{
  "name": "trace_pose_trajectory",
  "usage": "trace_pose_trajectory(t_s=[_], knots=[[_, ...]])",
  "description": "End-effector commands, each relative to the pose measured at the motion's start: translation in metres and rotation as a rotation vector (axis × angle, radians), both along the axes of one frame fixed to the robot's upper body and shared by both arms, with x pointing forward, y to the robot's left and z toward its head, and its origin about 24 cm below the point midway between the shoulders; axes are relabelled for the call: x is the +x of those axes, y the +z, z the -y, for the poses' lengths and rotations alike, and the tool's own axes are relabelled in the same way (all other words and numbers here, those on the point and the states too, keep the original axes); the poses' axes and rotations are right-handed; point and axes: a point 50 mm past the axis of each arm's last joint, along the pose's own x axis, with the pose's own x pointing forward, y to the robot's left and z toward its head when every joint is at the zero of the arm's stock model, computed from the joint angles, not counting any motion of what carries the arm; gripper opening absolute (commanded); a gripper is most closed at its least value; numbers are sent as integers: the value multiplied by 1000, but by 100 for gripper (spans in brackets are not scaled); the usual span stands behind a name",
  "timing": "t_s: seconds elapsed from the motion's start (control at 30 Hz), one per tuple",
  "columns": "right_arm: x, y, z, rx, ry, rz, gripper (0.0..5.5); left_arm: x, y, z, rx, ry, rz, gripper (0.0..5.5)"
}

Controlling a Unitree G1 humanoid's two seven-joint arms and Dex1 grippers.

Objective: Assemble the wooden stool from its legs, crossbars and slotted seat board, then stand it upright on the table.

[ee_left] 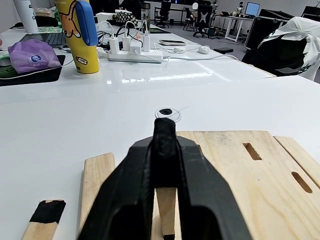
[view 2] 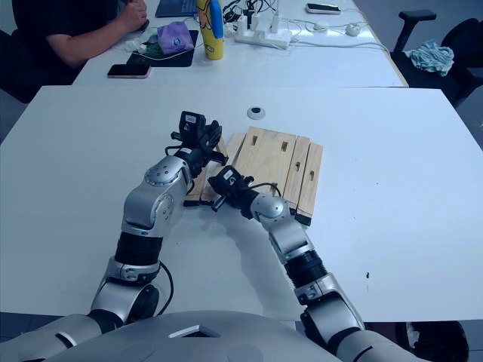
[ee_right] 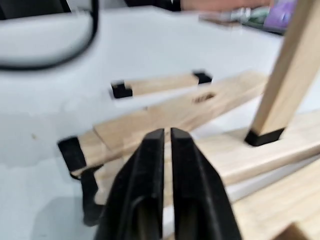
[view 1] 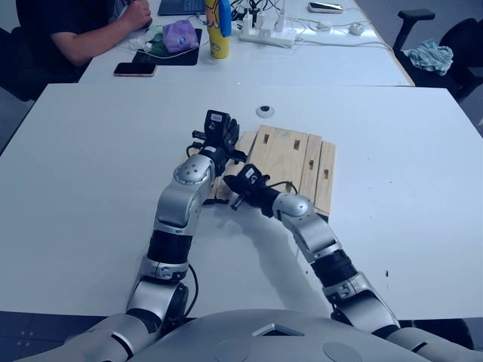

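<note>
Across white table [view 1: 90, 151], found slotted seat board [view 1: 290, 154] lying flat at centre, with loose sticks [ee_right: 160, 85] flat on the surface just beside its left edge. Found left gripper [ee_left: 165, 132] clenched over that edge, wood showing between its fingers [ee_left: 135, 180]; judged to be gripping a crossbar [ee_right: 285, 75], though cannot confirm the contact itself. Observed that crossbar near upright, tilted, black-capped end down and touching a flat wooden piece. Found right gripper [ee_right: 166, 134] closed on nothing, just beside the left one and nearer the robot, low over the loose sticks. Judged step in hand as seating the crossbar. Noted nearest slot [ee_left: 251, 151] just to the right of the left gripper, long axis running away from the robot. Expect left arm to carry the move; must align capped end with slot before pressing.
</note>
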Motion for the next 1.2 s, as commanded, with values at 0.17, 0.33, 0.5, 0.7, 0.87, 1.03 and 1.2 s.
trace_pose_trajectory(t_s=[0.17, 0.33, 0.5, 0.7, 0.87, 1.03, 1.2], knots=[[-1, -26, 1, -179, -24, -75, 0, -10, -39, -4, 68, -8, -189, 44], [-9, -35, 9, -261, -10, -131, 0, -11, -37, -3, 73, -18, -179, 44], [-17, -36, 12, -283, 8, -159, 0, -11, -33, -3, 75, -21, -158, 44], [-15, -28, 16, -256, -16, -133, 0, -10, -35, -6, 80, -17, -157, 44], [-15, -30, 14, -261, -10, -138, 0, -8, -27, -5, 125, -45, -77, 89], [-16, -32, 16, -257, -17, -140, 0, -7, 3, -3, 65, -71, 131, 152], [-12, -25, 15, -216, -19, -90, 0, -12, 31, -11, -19, -35, 306, 221]])
